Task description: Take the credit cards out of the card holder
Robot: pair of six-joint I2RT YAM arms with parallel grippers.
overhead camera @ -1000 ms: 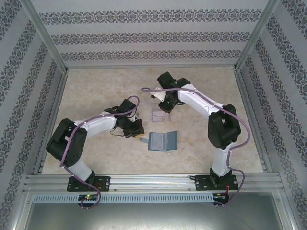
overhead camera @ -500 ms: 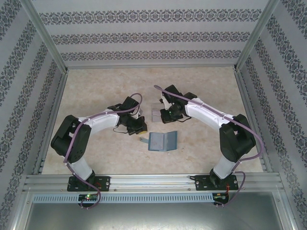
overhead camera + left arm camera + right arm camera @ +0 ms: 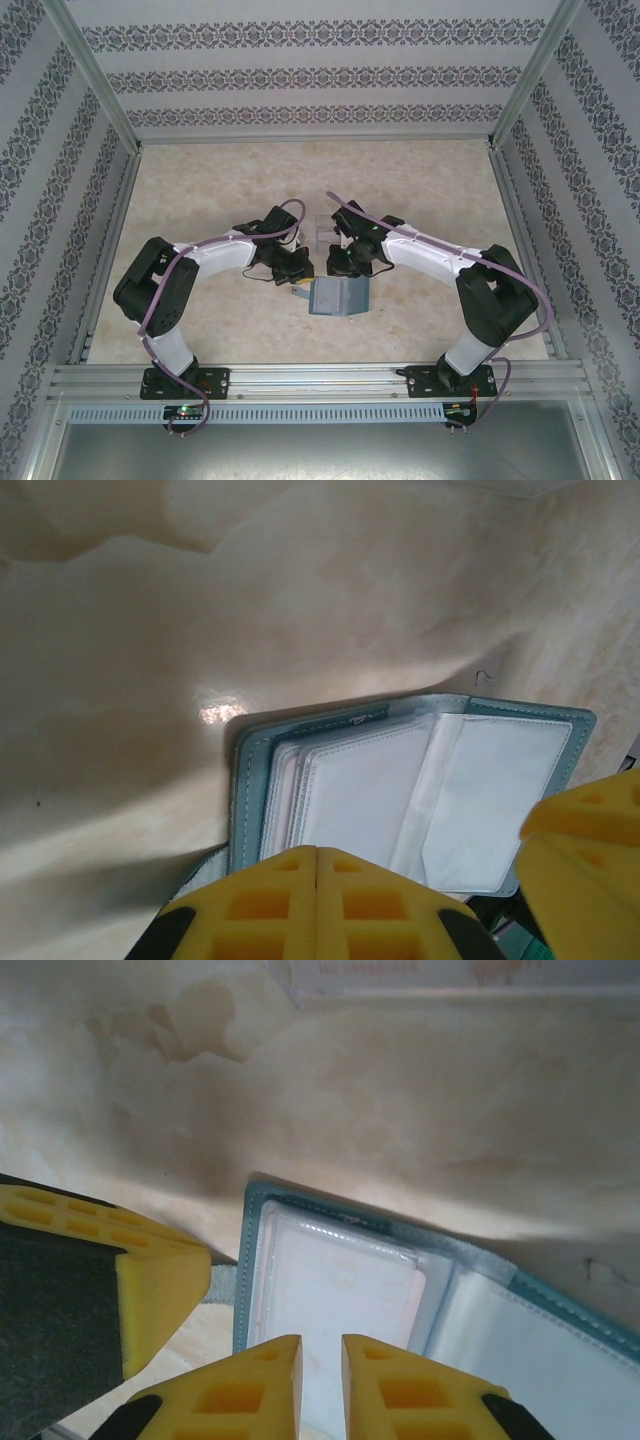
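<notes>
- The holder [image 3: 340, 298] lies open, inside up, on the table [image 3: 200, 190], near the front between the two arms.
- The left gripper [image 3: 316, 852] is clenched, its pads together with nothing seen between them, and sits at the holder's edge. I judge it is there as a weight, so the holder neither slides nor folds shut when something is drawn out.
- The right gripper [image 3: 322, 1345] hangs low over the same leaf. Its fingers are a narrow gap apart and grasp nothing (the gap looks wider than a card would need).
- A pale card [image 3: 345, 1280] shows through the clear sleeve [image 3: 275, 1225] just ahead of those fingers, and is probably what they are lined up for.
- A card [image 3: 420, 972] lies in a clear plastic box just beyond the holder, apart from it, so the job looks partly done.
- The plastic is slick and the card is thin, so a pinch at the sleeve's mouth could catch the sleeve instead.
</notes>
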